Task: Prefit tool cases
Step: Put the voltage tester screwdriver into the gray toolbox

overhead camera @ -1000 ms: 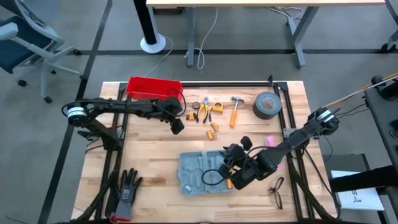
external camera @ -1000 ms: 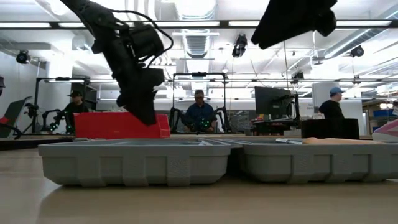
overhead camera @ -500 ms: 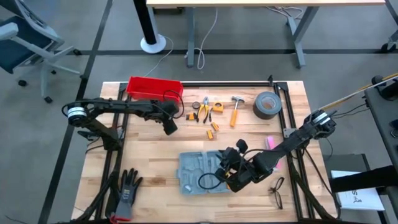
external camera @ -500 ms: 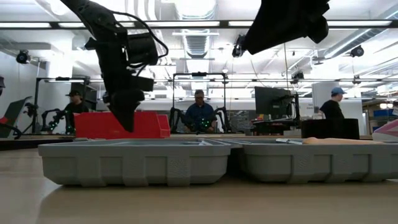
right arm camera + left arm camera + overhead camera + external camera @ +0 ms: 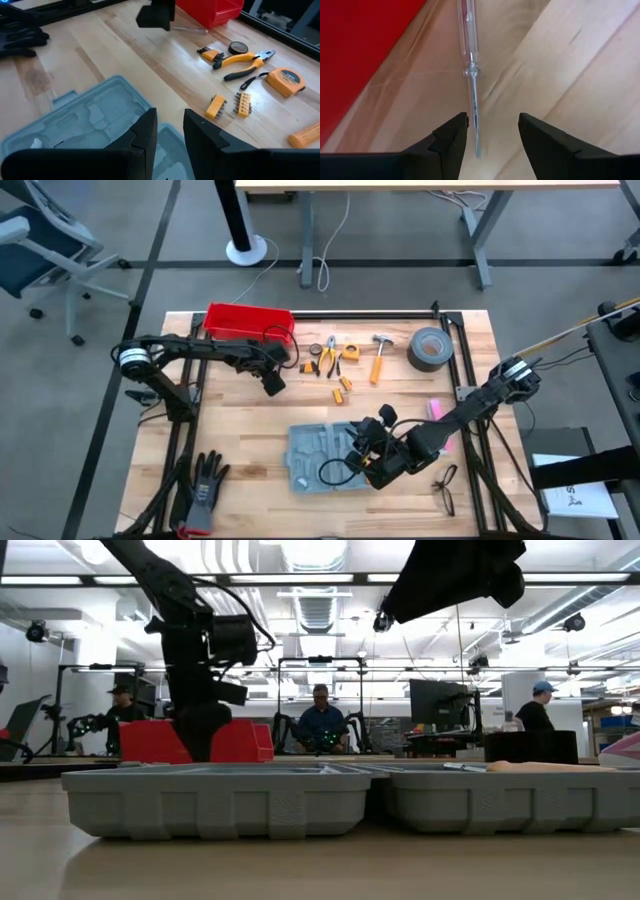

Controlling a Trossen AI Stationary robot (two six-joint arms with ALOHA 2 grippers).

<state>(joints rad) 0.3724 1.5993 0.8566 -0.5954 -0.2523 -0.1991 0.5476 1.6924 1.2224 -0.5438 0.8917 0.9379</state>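
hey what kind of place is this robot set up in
Most likely a robotics lab or workshop. The low view shows people seated at workstations under strip lights and exposed ducts, with another robot rig behind. The wooden worktable carries hand tools like pliers, a hammer and duct tape.

The tabletop is pale planked wood with a smooth finish; the tool case is matt grey-blue moulded plastic; the red bin is smooth plastic.
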